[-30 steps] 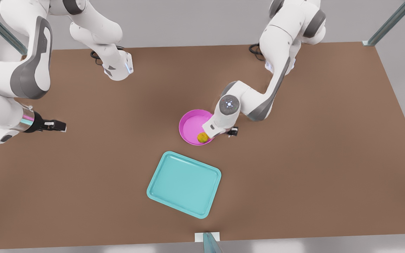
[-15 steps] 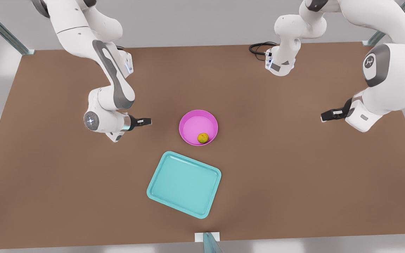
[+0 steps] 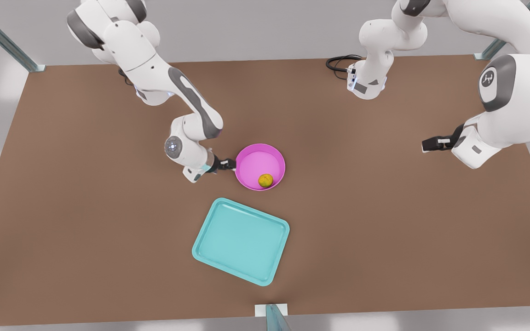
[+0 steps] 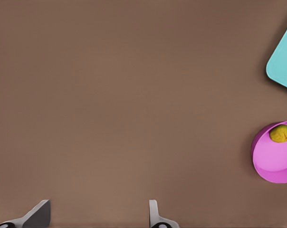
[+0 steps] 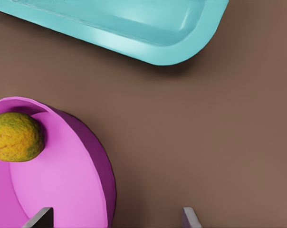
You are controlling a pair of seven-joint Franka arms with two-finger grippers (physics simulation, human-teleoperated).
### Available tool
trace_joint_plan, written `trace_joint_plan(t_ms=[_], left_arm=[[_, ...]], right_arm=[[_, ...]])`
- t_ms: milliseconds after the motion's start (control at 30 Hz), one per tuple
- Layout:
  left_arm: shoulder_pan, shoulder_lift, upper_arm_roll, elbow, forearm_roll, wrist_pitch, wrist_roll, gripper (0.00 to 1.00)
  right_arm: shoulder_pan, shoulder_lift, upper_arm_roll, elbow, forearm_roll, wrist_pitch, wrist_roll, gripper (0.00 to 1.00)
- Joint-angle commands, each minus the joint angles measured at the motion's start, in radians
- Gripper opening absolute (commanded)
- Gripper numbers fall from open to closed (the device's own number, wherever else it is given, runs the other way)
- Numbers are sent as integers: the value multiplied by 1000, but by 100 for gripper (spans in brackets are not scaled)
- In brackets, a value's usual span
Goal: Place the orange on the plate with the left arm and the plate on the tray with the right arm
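The orange (image 3: 265,180) lies inside the pink plate (image 3: 256,161), near its rim on the side facing the teal tray (image 3: 242,239). My right gripper (image 3: 227,164) is at the plate's rim on the front view's left. In the right wrist view this gripper (image 5: 114,221) is open and straddles the plate (image 5: 62,180) rim, with the orange (image 5: 16,136) and the tray (image 5: 134,23) beyond. My left gripper (image 3: 433,144) hangs far off at the front view's right. It is open (image 4: 96,221) over bare table, with the plate (image 4: 276,161) and orange (image 4: 281,133) at a distance.
The brown table (image 3: 384,220) stretches wide around the three items. Both arm bases (image 3: 366,85) stand at the far edge with a black cable beside one. A small post (image 3: 272,315) sits at the near edge.
The left arm has left the plate for the front view's right, with the orange lying in the plate. The right arm swung in from the left to the plate's rim.
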Motion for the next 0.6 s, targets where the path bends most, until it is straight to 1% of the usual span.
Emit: trace_joint_plan(t_ms=[0, 133, 167, 267, 433, 467, 500, 533, 567], left_arm=[[0, -2, 0, 0, 2, -11, 77, 100], [-1, 1, -1, 0, 0, -17, 73, 100], [-1, 1, -1, 0, 0, -49, 73, 100], [-3, 0, -3, 0, 0, -51, 67, 100], [-4, -2, -6, 0, -2, -52, 64, 100], [-4, 1, -6, 0, 0, -63, 64, 100], [-3, 1, -6, 0, -2, -66, 64, 100], [-3, 3, -6, 0, -3, -65, 64, 100], [-4, -2, -6, 0, -3, -65, 64, 100]], right_arm=[[3, 17, 2, 11, 7, 78, 55, 100], [7, 37, 22, 11, 7, 80, 55, 100], [11, 45, 23, 11, 7, 83, 55, 100], [23, 92, 43, 17, 7, 143, 53, 100], [23, 100, 48, 28, 7, 140, 47, 100], [23, 101, 49, 29, 7, 140, 45, 93], [23, 101, 49, 29, 7, 138, 42, 73], [23, 103, 49, 35, 7, 135, 39, 67], [21, 103, 49, 35, 7, 135, 38, 66]])
